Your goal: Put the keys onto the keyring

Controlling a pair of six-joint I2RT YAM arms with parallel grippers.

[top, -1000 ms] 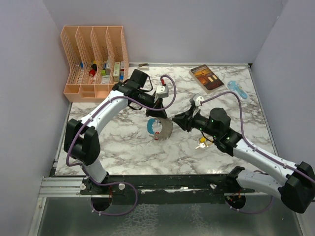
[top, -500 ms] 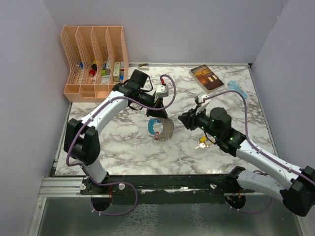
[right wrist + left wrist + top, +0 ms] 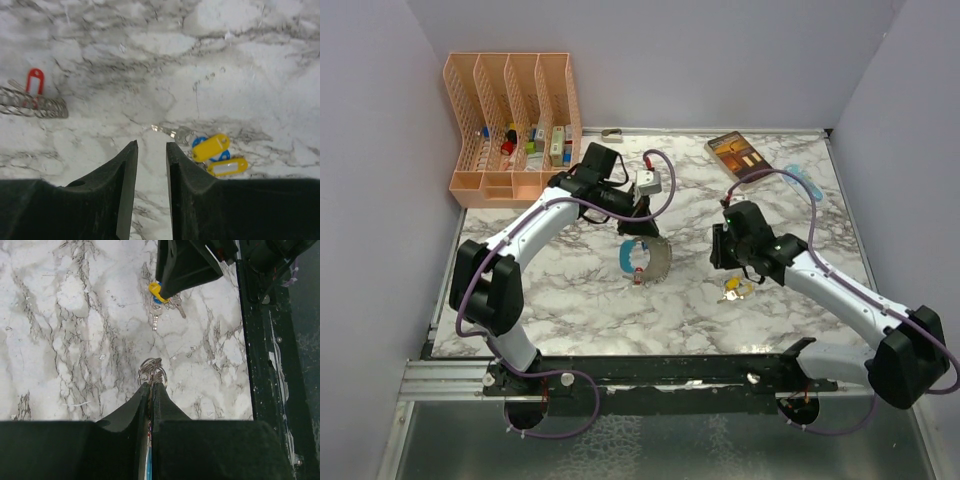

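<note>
Since a second ago the right arm has pulled back from the keyring [image 3: 643,258] and turned its wrist toward the near edge of the table [image 3: 560,295]. The right gripper [image 3: 151,147] now hangs just above the loose keys [image 3: 172,133]. Its jaws have opened a little: they stand narrow, with nothing between them. The left arm and the keyring are almost where they were.

The left gripper [image 3: 151,388] is closed on the thin metal ring and holds the keyring low over the middle of the table. The keys lie to the right of it, closer to the near edge and a little apart from it. They carry two yellow tags [image 3: 216,155], with something blue under them.

I judge that the step in hand is to fetch a key. The ring is held ready and the right gripper is only arriving, so no key from this bunch is on the ring yet. The next move calls for lowering the open jaws around one flat key, not a tag, and closing there. The keys lie flat on the marble, so the fingers may slip off.

The keyring shows a light-blue curved piece, a small red tag [image 3: 34,80] and grey metal pieces spread like a fan.
</note>
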